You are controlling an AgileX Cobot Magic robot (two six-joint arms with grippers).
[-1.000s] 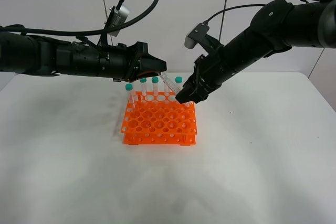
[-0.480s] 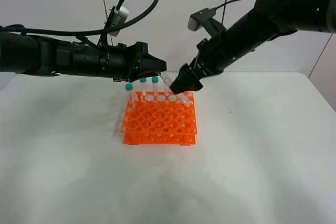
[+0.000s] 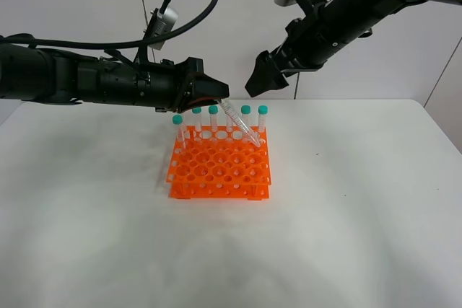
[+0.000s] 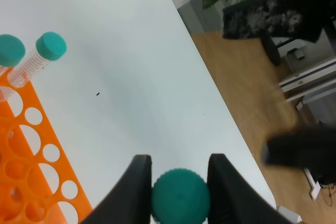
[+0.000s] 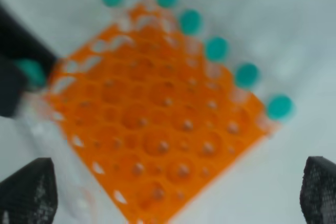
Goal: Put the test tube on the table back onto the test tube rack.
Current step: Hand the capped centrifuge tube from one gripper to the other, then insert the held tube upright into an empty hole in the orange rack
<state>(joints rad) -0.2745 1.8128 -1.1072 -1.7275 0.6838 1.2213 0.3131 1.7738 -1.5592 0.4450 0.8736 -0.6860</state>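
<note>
Left gripper (image 4: 180,174) clamps test tube (image 3: 240,124) by cap, tilted, apparently to seat tip in rack (image 3: 216,171); right gripper (image 3: 260,83) spread, empty, clear above

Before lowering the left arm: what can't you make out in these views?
- Exterior high: the test tube in the left gripper leans over the test tube rack; its tip, among the back-row tubes, is too small to tell whether it sits in a hole.
- Left wrist: the teal cap hides the tube's body and tip; the frame edge cuts off the rack.
- Right wrist: blur smears the rack's holes.
</note>
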